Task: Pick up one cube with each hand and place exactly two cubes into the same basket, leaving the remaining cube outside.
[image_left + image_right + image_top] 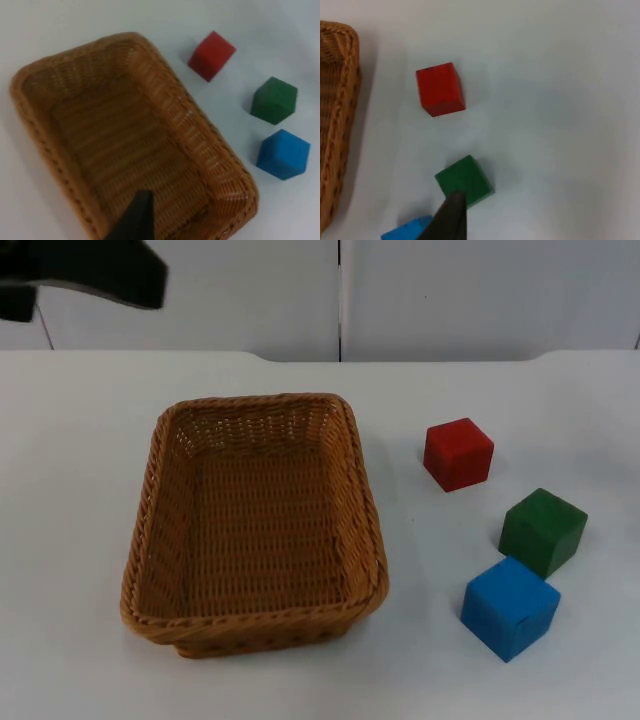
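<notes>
An empty woven basket (pixel 150 530) sits left of the table's middle. To its right lie three cubes in a cluster: a red cube (pixel 458 453) farthest back, a green cube (pixel 543 531) in front of it, and a blue cube (pixel 509 606) nearest the front edge. My left gripper (pixel 135 220) hangs high above the basket (pixel 30 100), and its wrist view takes in the red cube (pixel 211 55), green cube (pixel 274 100) and blue cube (pixel 283 154). My right gripper (pixel 447 220) hovers above the green cube (pixel 465 180), with the red cube (pixel 440 89) beyond it. Neither gripper holds anything.
The left arm (pixel 90 275) reaches in at the back left corner, well above the table. The grey partition wall (pixel 450 295) closes off the table's far edge. White table (pixel 560 410) lies bare around the cubes and in front of the basket.
</notes>
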`<state>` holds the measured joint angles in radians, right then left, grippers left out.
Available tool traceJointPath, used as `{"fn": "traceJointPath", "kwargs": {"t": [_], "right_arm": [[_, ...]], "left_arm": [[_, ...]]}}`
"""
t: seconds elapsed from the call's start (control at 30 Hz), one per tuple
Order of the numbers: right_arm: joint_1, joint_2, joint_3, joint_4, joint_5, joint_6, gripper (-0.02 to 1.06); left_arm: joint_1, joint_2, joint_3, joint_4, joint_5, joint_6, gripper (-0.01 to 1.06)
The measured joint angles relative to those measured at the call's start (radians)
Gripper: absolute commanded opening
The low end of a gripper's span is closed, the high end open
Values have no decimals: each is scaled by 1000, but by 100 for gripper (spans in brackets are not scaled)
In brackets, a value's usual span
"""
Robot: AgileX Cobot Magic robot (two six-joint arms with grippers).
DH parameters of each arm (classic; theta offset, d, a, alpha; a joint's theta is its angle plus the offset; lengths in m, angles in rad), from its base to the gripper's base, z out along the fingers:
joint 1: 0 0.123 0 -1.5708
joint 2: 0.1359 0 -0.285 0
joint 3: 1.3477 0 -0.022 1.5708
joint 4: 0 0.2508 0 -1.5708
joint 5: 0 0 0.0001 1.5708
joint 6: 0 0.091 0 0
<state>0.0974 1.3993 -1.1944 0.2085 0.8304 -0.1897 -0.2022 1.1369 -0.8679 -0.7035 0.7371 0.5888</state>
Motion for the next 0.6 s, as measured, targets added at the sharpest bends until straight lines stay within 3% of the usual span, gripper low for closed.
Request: {"fn": "traceJointPath", "kwargs": {"t": [0.17, 0.6], "right_arm": [[5, 34, -18, 27, 6, -23, 105], [147, 161, -94, 29, -11, -32, 105]], "left_arm": [[-96, 74, -32, 0, -40, 2, 105], [-311, 286, -99, 16, -114, 4, 105]]}}
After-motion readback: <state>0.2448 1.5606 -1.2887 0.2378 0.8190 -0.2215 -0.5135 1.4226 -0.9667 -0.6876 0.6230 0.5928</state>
